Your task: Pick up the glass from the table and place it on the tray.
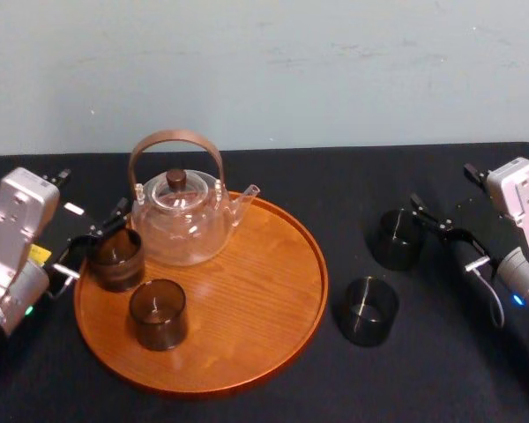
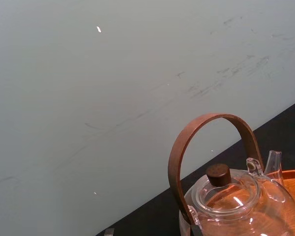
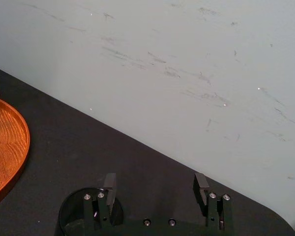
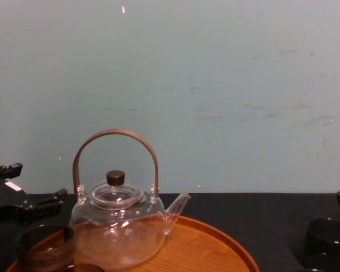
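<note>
Two dark glasses stand on the black table (image 1: 273,172) to the right of the round wooden tray (image 1: 273,291): a far glass (image 1: 397,238) and a near glass (image 1: 368,310). My right gripper (image 1: 437,224) is open just right of the far glass, apart from it. In the right wrist view its fingers (image 3: 109,183) are spread, and that glass (image 3: 76,216) sits by one finger, not between them. Two more dark glasses (image 1: 116,258) (image 1: 158,313) stand on the tray. My left gripper (image 1: 93,240) is open at the tray's left edge, beside the farther of these.
A clear glass teapot (image 1: 181,220) with a brown hoop handle stands at the back of the tray. A pale wall (image 1: 264,70) rises behind the table. Bare black cloth lies between the tray and the two table glasses.
</note>
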